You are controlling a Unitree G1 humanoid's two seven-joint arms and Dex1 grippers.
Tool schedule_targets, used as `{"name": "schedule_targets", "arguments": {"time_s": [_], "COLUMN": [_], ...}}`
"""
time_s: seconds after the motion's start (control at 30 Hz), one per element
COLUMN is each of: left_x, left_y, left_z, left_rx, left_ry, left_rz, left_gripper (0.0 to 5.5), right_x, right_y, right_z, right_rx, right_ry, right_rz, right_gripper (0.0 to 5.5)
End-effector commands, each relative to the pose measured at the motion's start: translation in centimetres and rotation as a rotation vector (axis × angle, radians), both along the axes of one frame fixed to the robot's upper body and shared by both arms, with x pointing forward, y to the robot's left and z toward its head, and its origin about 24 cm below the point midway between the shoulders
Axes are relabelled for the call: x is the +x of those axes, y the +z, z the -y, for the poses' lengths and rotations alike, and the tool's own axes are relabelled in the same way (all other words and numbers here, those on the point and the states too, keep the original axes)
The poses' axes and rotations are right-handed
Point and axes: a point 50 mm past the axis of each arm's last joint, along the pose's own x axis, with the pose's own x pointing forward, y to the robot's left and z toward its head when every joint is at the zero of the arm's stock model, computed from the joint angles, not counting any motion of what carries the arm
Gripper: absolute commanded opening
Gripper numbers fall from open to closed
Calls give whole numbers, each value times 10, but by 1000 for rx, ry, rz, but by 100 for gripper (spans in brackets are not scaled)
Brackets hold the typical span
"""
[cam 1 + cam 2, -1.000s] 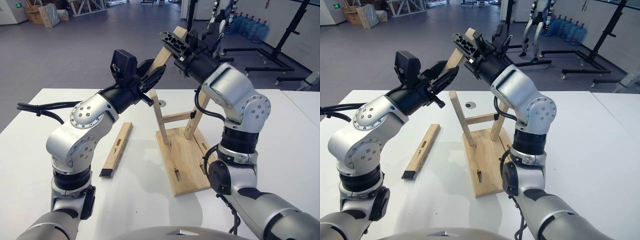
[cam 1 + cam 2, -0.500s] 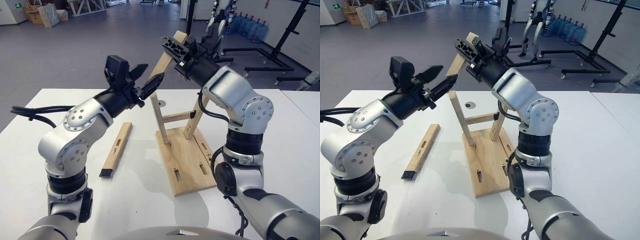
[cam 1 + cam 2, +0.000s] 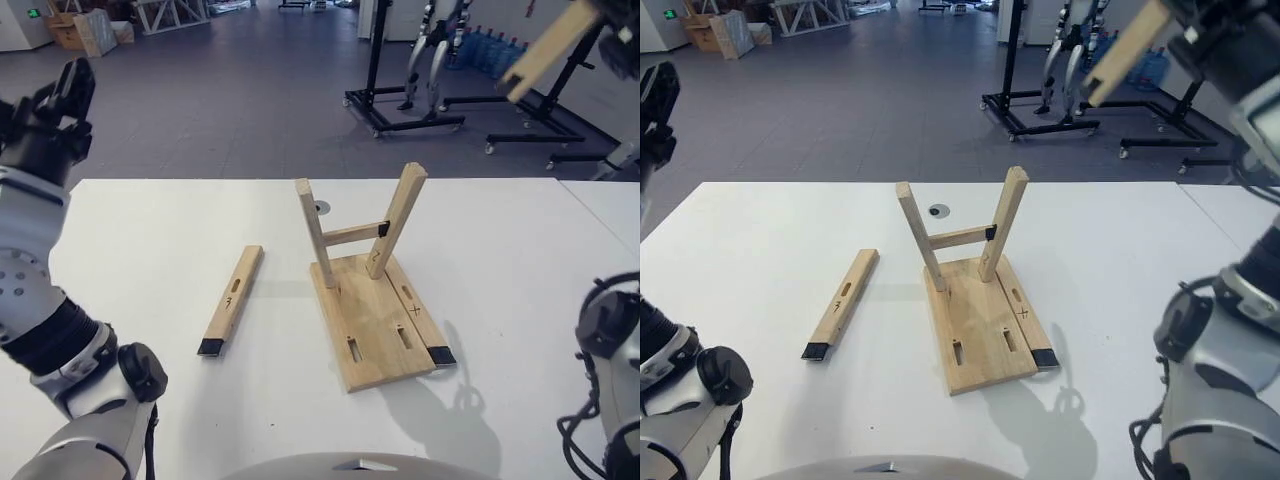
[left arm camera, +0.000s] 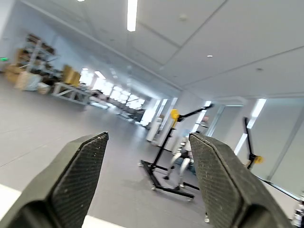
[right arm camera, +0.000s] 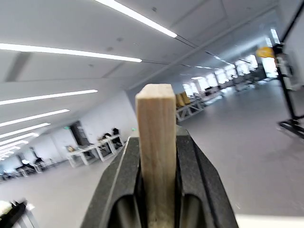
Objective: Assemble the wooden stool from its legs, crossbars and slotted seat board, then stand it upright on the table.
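Note:
The slotted seat board (image 3: 372, 345) lies flat mid-table. Two legs (image 3: 316, 232) stand in it, joined by a crossbar (image 3: 354, 234). A black-tipped leg (image 3: 425, 325) lies along the board's right edge. Another loose leg (image 3: 232, 298) lies to the board's left. My right gripper (image 3: 1200, 30) is high at the far right, shut on a wooden crossbar (image 5: 156, 152) that juts out toward the room (image 3: 545, 50). My left gripper (image 4: 148, 137) is raised at the far left (image 3: 68, 88), well away from the parts. Its fingers (image 4: 80, 175) are spread, with nothing between them.
The white table (image 3: 150, 230) has bare room at the left and the front. A small round hole (image 3: 321, 207) sits behind the stool. Metal stands (image 3: 400, 110) and a humanoid robot are on the floor beyond the table's far edge.
My left gripper let go of the raised crossbar, opened and swung up to the far left. My right gripper carried that crossbar up and away to the right. The parts on the table stayed put.

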Motion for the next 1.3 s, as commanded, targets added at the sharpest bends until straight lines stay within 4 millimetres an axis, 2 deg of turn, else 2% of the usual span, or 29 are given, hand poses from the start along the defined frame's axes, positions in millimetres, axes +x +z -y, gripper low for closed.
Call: {"name": "schedule_targets", "arguments": {"time_s": [0.03, 0.1, 0.13, 0.2, 0.23, 0.37, 0.53, 0.77, 0.93, 1.3], "left_x": [-8, -2, -2, 3, 4, 6, 8, 10, 9, 10], "left_y": [-32, -49, -57, -71, -76, -86, -91, -98, -101, -103], "left_z": [-13, -9, -6, 0, 1, 3, 5, 12, 13, 18], "left_rx": [-34, -52, -54, -58, -60, -66, -75, -67, -67, -64], "left_ry": [62, 39, 30, 0, -8, -27, -42, -69, -73, -80], "left_rz": [-73, -114, -135, -172, -183, -198, -200, -215, -222, -224], "left_gripper": [312, 312, 312, 312, 312, 312, 312, 312, 312, 312], "right_x": [-6, -21, -24, -35, -37, -26, -6, -5, -11, -4], "right_y": [-145, -204, -224, -250, -256, -254, -235, -251, -253, -263], "right_z": [-2, -9, -14, -16, -14, -9, -24, -41, -48, -55], "right_rx": [40, 137, 174, 217, 225, 233, 268, 65, -60, -85], "right_ry": [-22, -103, -129, -230, -281, -414, -373, -296, -307, -285], "right_rz": [-391, -495, -519, -526, -510, -396, -291, -276, -224, -204], "right_gripper": [40, 40, 40, 40, 40, 40, 40, 40, 40, 40]}}
